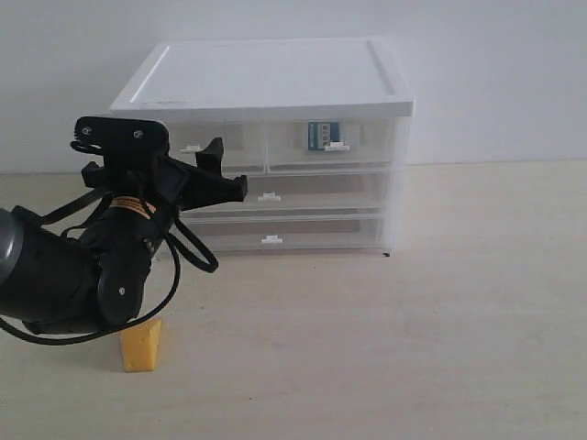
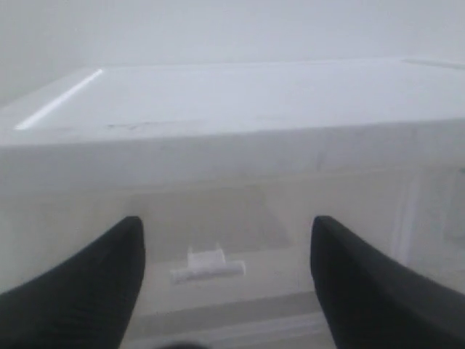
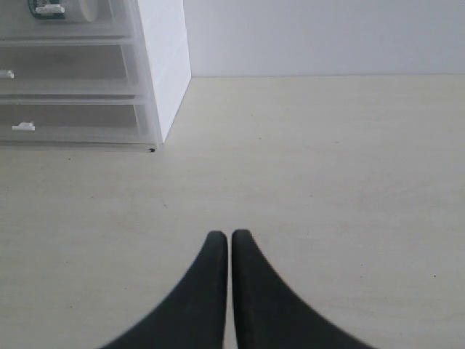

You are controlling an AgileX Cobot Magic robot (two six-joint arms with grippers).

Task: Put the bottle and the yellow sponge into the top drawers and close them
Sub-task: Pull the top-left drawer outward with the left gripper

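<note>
**Entry: drawer unit and loose items**

- One white drawer cabinet (image 1: pixel 275 82) at 12 o'clock on the worktop (image 1: pixel 413 321).
- It has four clear drawers: two half-width top drawers (image 1: pixel 225 147) side by side, and two full-width drawers (image 1: pixel 275 194) beneath.
- Each drawer front carries one white clip handle (image 2: pixel 209 263), four in all. All four fronts look flush, so shut.
- One bottle (image 1: pixel 321 136), inside the top drawer on the 3 o'clock side of the pair, label toward the front. That half of the job appears done.
- One yellow sponge (image 1: pixel 142 346), on the worktop at 7 o'clock from the cabinet, well apart from it and just under the left arm. It is not yet stowed.
- The left pincer (image 1: pixel 227 170) has its jaws spread wide and holds nothing. It is level with the top drawer on the 9 o'clock side.
- In the wrist view that drawer's handle sits between the two fingers (image 2: pixel 94 291). The pincer is probably lined up to catch the handle and draw the empty drawer open for the sponge. Whether it touches the handle cannot be told.
- The right pincer (image 3: pixel 230 243) has its jaws pressed together and is empty. It sits well above bare worktop toward 4 o'clock from the cabinet, outside the exterior view, seemingly parked clear of the work.
</note>
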